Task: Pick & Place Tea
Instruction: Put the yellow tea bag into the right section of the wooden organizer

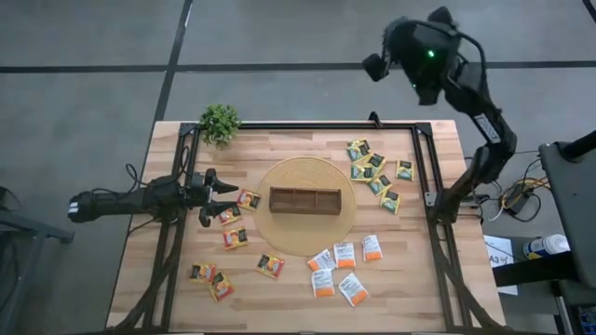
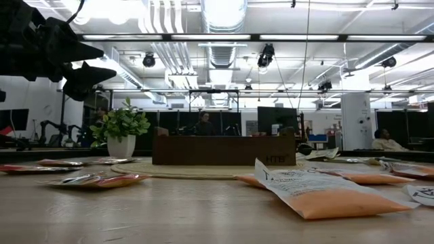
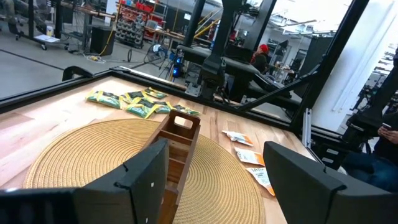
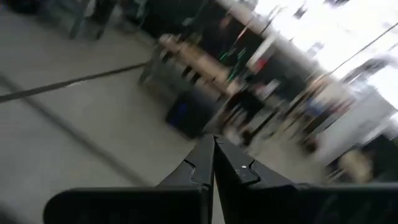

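Find the left gripper (image 1: 222, 199) left of centre in the high view, released, fingers spread and nothing between them, raised above the table (image 1: 419, 288) as seen at the upper left of the low view. Look just right of it and below it for the nearest tea: three yellow-red-black sachets (image 1: 235, 228), lying flat and close together. Note the brown box (image 1: 304, 199) on the round woven mat (image 1: 307, 244) at mid-frame, the green-yellow sachets (image 1: 372, 169) at upper right, the white-orange sachets (image 1: 341, 268) at lower centre.

Judged as the approach to a first pick. Choose one sachet standing apart from its neighbours. Lower straight down, fingers either side of a single edge or corner. Close only once the tips touch the wood, since flat packets probably slide or bend rather than lift. Check that one packet alone comes up before carrying it toward a compartment. Leave the right gripper (image 4: 212, 155) to its own quick movement, clenched tight, high at the upper right of the high view, off the table.

Hard to make out: which compartment suits which kind, though all the compartments are plainly empty. Cannot tell from the left wrist view which sachet sits below the fingers (image 3: 149, 177), hidden under the gripper itself. Only the low edges of the packets and one orange sachet (image 2: 319, 193) readable in the low view. Nothing of the table in the blurred right wrist view
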